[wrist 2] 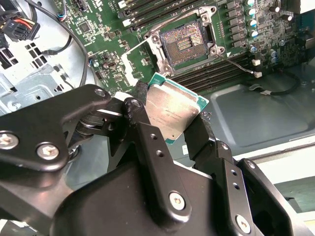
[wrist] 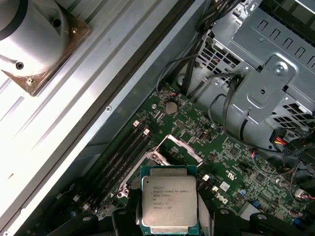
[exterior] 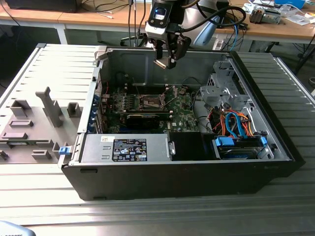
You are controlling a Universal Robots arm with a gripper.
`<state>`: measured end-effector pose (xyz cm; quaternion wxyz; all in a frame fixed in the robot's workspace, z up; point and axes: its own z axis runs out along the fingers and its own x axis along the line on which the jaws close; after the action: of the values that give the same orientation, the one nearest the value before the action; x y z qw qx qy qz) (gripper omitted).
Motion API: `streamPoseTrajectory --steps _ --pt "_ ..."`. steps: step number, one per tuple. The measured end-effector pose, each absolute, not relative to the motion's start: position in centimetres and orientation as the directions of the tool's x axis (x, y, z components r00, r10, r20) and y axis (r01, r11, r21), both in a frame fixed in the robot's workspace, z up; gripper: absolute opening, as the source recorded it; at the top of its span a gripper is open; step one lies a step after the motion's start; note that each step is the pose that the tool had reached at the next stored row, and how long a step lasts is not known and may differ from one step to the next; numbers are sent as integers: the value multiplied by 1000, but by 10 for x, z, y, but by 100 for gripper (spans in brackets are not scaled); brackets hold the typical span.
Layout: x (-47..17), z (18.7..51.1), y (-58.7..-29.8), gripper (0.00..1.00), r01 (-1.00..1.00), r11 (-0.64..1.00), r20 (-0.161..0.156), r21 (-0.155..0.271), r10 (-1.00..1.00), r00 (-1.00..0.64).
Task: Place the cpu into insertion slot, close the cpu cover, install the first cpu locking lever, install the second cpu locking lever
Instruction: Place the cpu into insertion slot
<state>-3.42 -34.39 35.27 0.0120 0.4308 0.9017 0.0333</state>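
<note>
the pincer [exterior: 166, 58] is clamped on the cpu [wrist 2: 172, 110]. its two black fingers [wrist 2: 147, 142] press on opposite edges of the chip, and the silvery top faces the camera in both wrist views. in the exterior view the pincer hangs above the insertion slot [exterior: 151, 102] and well apart from it, up near the top rim of the open computer case [exterior: 197, 172], which lies on the table [exterior: 147, 216]. in the second wrist view the slot is bare, its field of contacts exposed with nothing seated in it. the cpu cover [wrist 2: 132, 63] is swung open just beside the slot, over the green motherboard [wrist 2: 98, 29].

judging from this, the task is already under way. the chip is in hand but not yet placed in the slot. the cover is not yet closed over the slot, and both locking levers appear to remain to be installed, though they are hard to make out.
</note>
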Motion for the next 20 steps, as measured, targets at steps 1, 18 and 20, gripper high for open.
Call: streamPoseTrajectory --steps 1,18,20 --pt "-34 353 -344 55 776 626 7 70 778 -628" --pt "-34 353 -344 55 782 619 6 70 784 -621" --pt "-34 353 -344 55 783 618 6 70 785 -620"
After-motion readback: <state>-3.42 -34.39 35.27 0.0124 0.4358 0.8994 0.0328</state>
